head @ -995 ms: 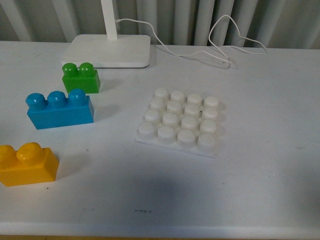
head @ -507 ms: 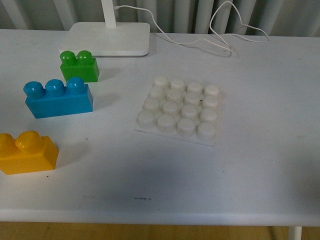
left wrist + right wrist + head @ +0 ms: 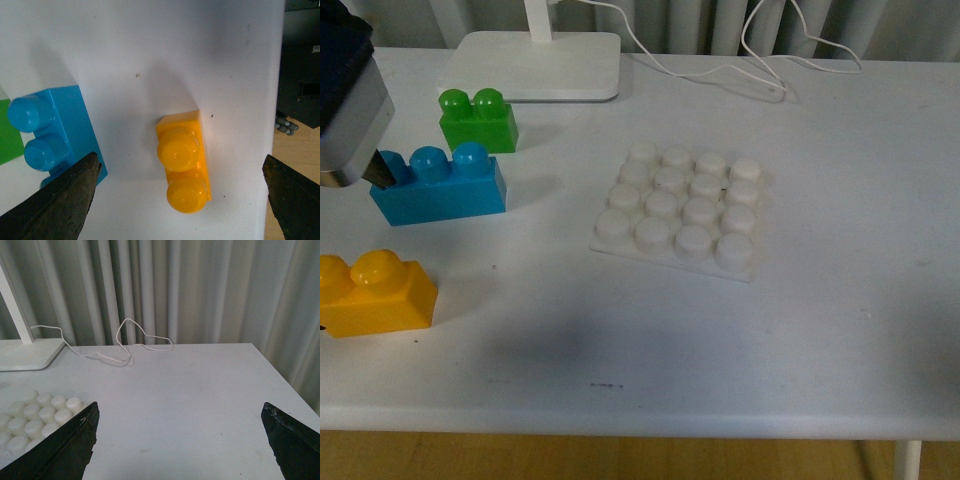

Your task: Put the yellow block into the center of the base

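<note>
The yellow block [image 3: 375, 295] lies on the white table at the near left, studs up. In the left wrist view the block [image 3: 182, 167] sits between the two dark fingers. My left gripper [image 3: 182, 200] is open and hovers above it without touching. Part of the left arm [image 3: 348, 100] shows at the upper left of the front view, over the blue brick's end. The base [image 3: 680, 205], a white 4x4 stud plate, lies flat mid-table with nothing on it. It also shows in the right wrist view [image 3: 35, 415]. My right gripper [image 3: 180, 445] is open and empty over bare table to the right of the base.
A blue three-stud brick [image 3: 440, 185] and a green two-stud brick [image 3: 477, 120] stand behind the yellow block. A white lamp foot [image 3: 535, 65] and its cable [image 3: 740, 65] lie at the back. The table's near edge [image 3: 277, 100] runs close beside the yellow block.
The left arm has come into the front view at the upper left, covering the blue brick's left end. The whole scene has shifted slightly up in the picture. The bricks and base have not moved.
</note>
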Available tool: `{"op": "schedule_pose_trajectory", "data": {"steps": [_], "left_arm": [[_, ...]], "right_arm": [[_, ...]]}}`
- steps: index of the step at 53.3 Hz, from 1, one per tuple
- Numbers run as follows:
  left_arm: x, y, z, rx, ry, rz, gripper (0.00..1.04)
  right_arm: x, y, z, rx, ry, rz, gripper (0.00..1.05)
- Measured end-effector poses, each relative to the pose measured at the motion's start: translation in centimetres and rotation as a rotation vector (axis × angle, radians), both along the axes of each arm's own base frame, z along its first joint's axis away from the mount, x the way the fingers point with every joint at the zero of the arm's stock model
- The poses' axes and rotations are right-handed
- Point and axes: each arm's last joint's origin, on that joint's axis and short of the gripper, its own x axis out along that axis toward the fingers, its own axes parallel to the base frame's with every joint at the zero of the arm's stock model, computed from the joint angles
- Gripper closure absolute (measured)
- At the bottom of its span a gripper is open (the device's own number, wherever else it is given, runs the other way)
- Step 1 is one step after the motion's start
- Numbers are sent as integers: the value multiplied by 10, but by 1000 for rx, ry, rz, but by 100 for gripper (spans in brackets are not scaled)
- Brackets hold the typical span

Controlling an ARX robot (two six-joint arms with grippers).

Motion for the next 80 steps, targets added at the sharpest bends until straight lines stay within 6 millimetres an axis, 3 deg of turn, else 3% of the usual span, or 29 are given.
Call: {"op": "schedule_pose_trajectory", "data": {"steps": [22,43,54,62,72,80], "left_arm": [[8,7,-33,1,16,85,6],[12,9,-45,-9,49,106,7],[12,9,-50,-10,59,110,49],[11,9,-51,-6,65,110,70],[12,6,-46,-3,84,101,73],[23,0,-26,-10,46,81,73]], "right_arm": [[0,0,0,0,0,0,9],[0,0,0,0,0,0,9],[0,0,0,0,0,0,9],[0,0,0,0,0,0,9],[0,0,0,0,0,0,9],[0,0,0,0,0,0,9]]}}
